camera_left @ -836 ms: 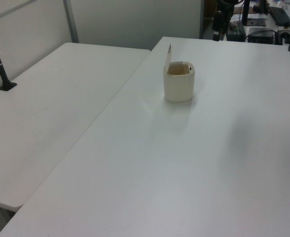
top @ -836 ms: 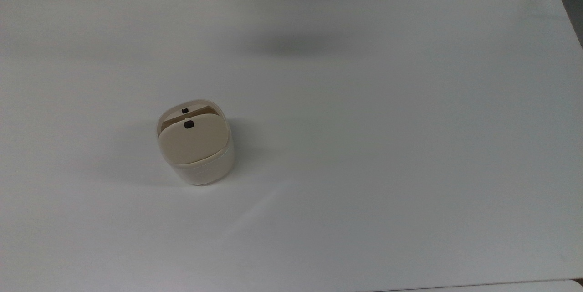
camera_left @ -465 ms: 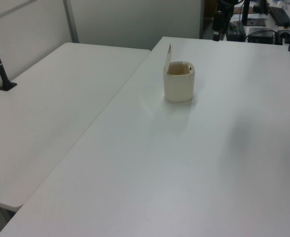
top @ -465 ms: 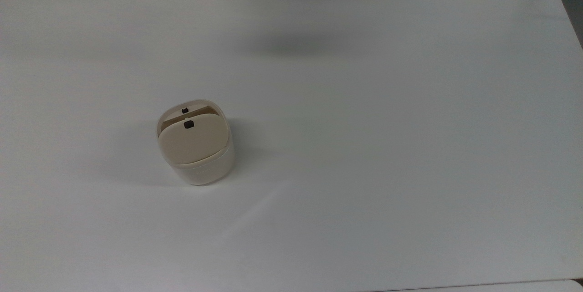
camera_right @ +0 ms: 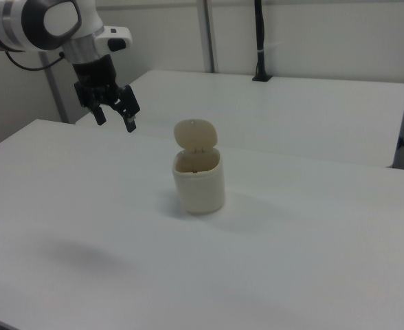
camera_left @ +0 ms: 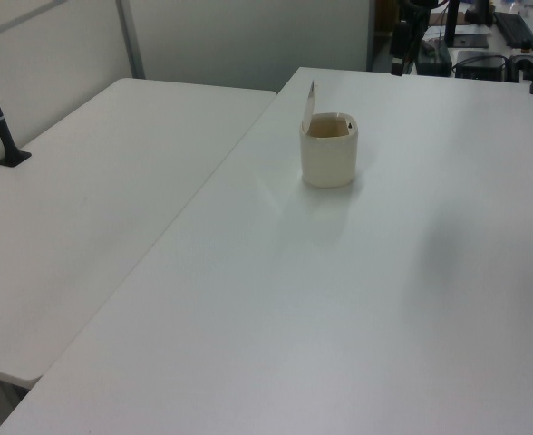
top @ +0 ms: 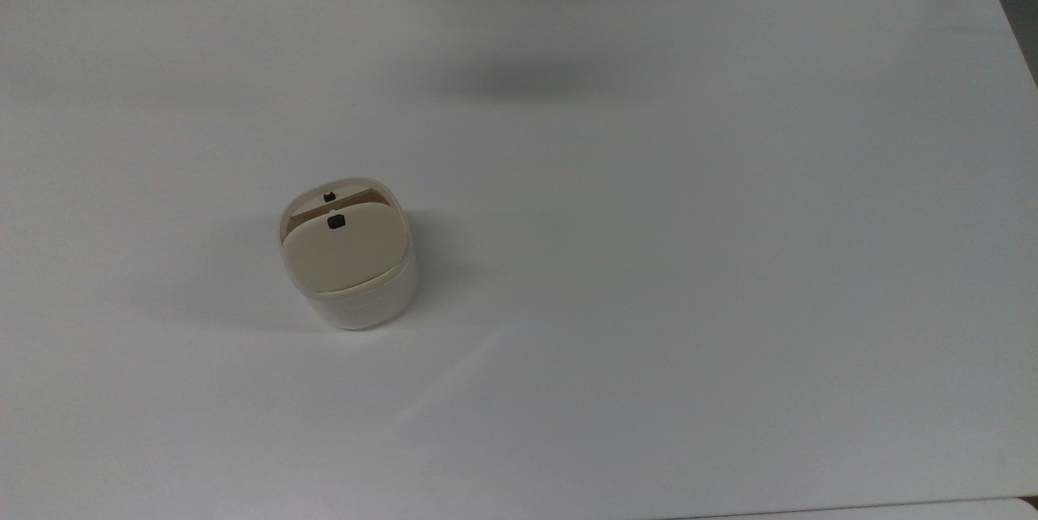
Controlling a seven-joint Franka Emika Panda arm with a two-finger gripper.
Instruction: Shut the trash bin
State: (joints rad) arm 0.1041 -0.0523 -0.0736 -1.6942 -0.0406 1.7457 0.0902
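One trash bin [top: 350, 277] stands upright on the white table [top: 649, 220], and everything else is best placed against it. Its beige lid [camera_right: 196, 133] is raised on the hinge, standing nearly upright over the open mouth, with the small black latch [top: 335, 221] showing on the lid in the top view. In the left view the bin [camera_left: 328, 150] sits toward the far end of the table [camera_left: 339, 308], the lid a thin upright edge on the left view's left side of the rim. The gripper [camera_right: 115, 118] hangs in the air well apart from the bin, up and toward the right view's left, its two dark fingers spread with nothing between them. A second white table [camera_right: 291, 103] lies beyond the bin in the right view.
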